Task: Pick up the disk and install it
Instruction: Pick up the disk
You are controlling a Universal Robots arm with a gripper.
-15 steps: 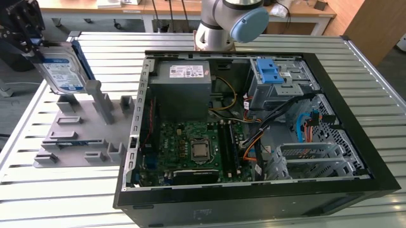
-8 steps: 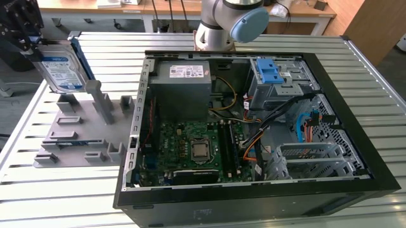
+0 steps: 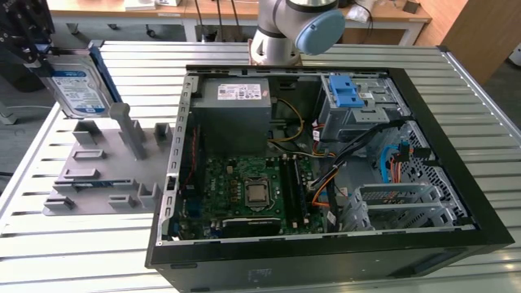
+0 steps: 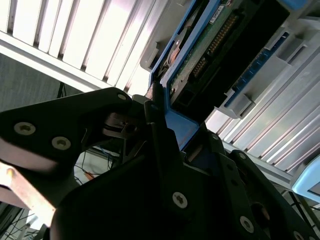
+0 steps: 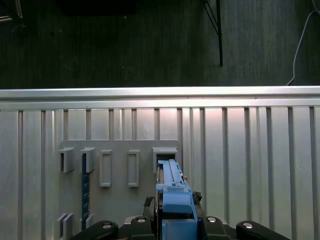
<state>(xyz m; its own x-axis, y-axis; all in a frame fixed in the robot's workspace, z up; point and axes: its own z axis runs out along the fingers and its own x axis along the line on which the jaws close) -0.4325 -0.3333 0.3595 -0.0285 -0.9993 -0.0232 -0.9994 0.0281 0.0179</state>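
Silver disk (image 3: pixel 77 88) in its blue carrier sits at 10 o'clock in the exterior view, standing on edge, with the hand (image 3: pixel 36 54) clamped on its upper end. It's right over the grey holder (image 3: pixel 97 171) on the surface (image 3: pixel 73 256) (can't tell if it's fully out of the slot). So it's the pickup stage. I'd guess installing calls for keeping it square to the drive bay (image 3: pixel 358 101), at 4 o'clock inside the case (image 3: pixel 326 251).

Metal disk (image 3: pixel 77 88), blue plastic bracket (image 5: pixel 175 202), matt ribbed metal table (image 3: pixel 89 244)
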